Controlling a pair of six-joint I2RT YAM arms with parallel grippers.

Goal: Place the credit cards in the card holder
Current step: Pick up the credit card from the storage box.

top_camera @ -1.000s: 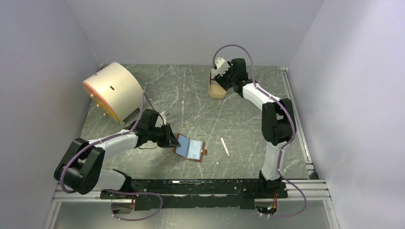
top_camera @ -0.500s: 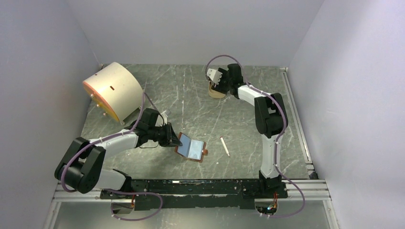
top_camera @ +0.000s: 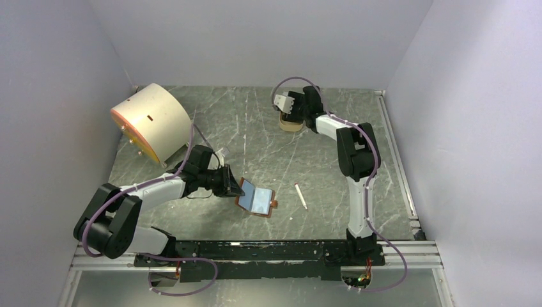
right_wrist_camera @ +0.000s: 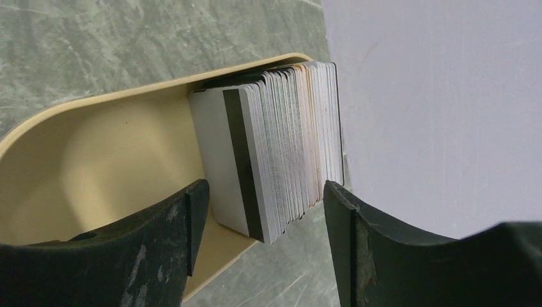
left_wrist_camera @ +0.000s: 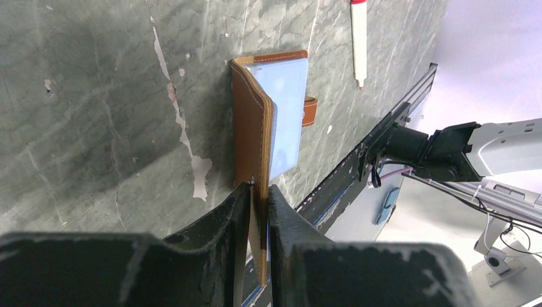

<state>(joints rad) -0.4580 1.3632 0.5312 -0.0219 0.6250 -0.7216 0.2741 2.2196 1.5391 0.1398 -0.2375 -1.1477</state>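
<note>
The card holder (top_camera: 259, 200), a brown wallet with a light blue inside, lies open near the table's middle front. My left gripper (top_camera: 232, 185) is shut on its left flap, which stands tilted up off the table. In the left wrist view the flap's edge (left_wrist_camera: 253, 121) runs in between the closed fingers of the left gripper (left_wrist_camera: 259, 195). The credit cards (right_wrist_camera: 275, 153) stand as a thick stack on edge in a tan oval tray (right_wrist_camera: 89, 160) at the back. My right gripper (right_wrist_camera: 263, 195) hangs open over the stack, a finger on either side, touching nothing. From above, the right gripper (top_camera: 283, 104) hides the cards.
A thin white pen-like stick (top_camera: 300, 196) with a red tip (left_wrist_camera: 358, 38) lies right of the wallet. A big cream drum (top_camera: 150, 120) sits on its side at the back left. Walls close the back and both sides; a black rail (top_camera: 281, 249) runs along the front.
The right gripper has come lower over the tan tray. The left gripper has tipped the wallet's flap a little higher.
</note>
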